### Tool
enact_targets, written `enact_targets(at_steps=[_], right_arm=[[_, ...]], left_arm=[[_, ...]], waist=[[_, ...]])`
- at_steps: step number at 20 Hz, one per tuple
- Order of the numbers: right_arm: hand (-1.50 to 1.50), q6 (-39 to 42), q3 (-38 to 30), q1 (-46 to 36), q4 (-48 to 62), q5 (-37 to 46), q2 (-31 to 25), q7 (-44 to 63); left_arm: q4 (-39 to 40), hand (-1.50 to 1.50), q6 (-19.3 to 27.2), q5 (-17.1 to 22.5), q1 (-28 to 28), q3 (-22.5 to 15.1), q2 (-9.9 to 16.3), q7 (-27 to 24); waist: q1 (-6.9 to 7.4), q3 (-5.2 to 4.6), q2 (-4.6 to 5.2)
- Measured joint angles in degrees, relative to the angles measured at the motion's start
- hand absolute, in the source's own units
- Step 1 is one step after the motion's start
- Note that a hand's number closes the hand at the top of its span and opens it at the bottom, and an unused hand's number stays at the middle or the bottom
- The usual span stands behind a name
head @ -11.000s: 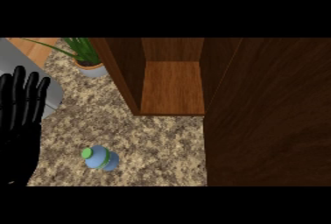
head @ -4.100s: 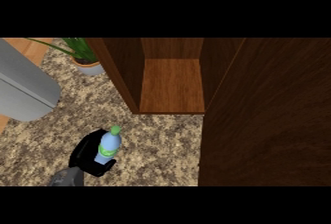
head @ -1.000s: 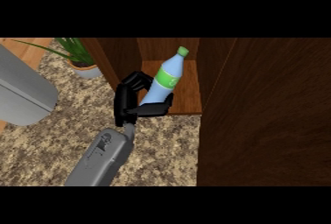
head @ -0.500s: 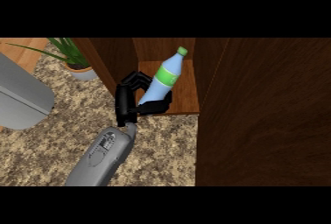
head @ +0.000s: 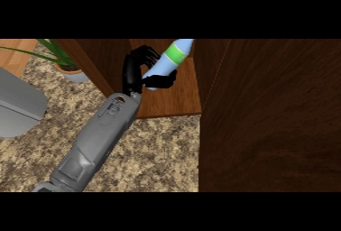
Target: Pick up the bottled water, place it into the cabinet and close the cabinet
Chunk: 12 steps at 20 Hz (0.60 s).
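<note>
The bottled water (head: 170, 59) sits in our grasp, tilted so its top leans up and to the right, its green label band showing near the upper end while the cap runs out of view. It hangs over the cabinet shelf (head: 174, 97), inside the opening, and we cannot tell whether its base touches the wood yet. We judge the tilt comes from the way we carry it in at an angle past the cabinet's left wall (head: 93, 63).

Our left hand (head: 136, 72) is curled round the lower part of the bottle, fingers wrapped on the far side and the thumb pressing from the near side, so the bottle is clamped between them. The grey forearm (head: 96, 140) stretches diagonally from the lower left across the speckled tabletop (head: 153, 153) to reach the shelf.

To the right, the open cabinet door (head: 266, 117) stands as a broad dark wood panel, leaving the opening free for the placement. In our judgement, 2 steps remain: setting the bottle upright on the shelf and swinging that door shut.

Off to the left, a potted plant (head: 63, 65) stands just beside the cabinet, and a grey object (head: 16, 108) lies at the left edge. Our right hand does not show.
</note>
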Motion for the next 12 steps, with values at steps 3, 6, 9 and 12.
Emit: enact_targets(at_steps=[3, 6, 9, 12], right_arm=[[-1.50, 0.0, 0.1, -0.3, 0.3, 0.3, 0.0, -0.2], [-1.50, 0.2, -0.3, -0.4, 0.6, 0.0, -0.1, -0.7], [-1.50, 0.1, -0.4, -0.2, 0.6, -0.3, 0.0, -0.8], [-1.50, 0.1, -0.1, 0.0, 0.7, 0.1, 0.1, -1.2]], left_arm=[[7.6, 1.50, 0.6, -1.4, -4.2, 1.2, 0.0, -2.1], [13.3, -1.50, 1.6, -2.1, -6.9, 2.4, -0.8, -4.0], [16.8, -1.50, 1.7, -1.8, -8.6, 4.0, -1.3, -6.3], [20.0, -1.50, 2.0, -1.6, -10.1, 5.5, -1.6, -8.2]], waist=[[-0.07, -0.02, 0.19], [0.00, 0.06, 0.06], [0.13, 0.16, -0.16], [0.06, 0.24, -0.24]])
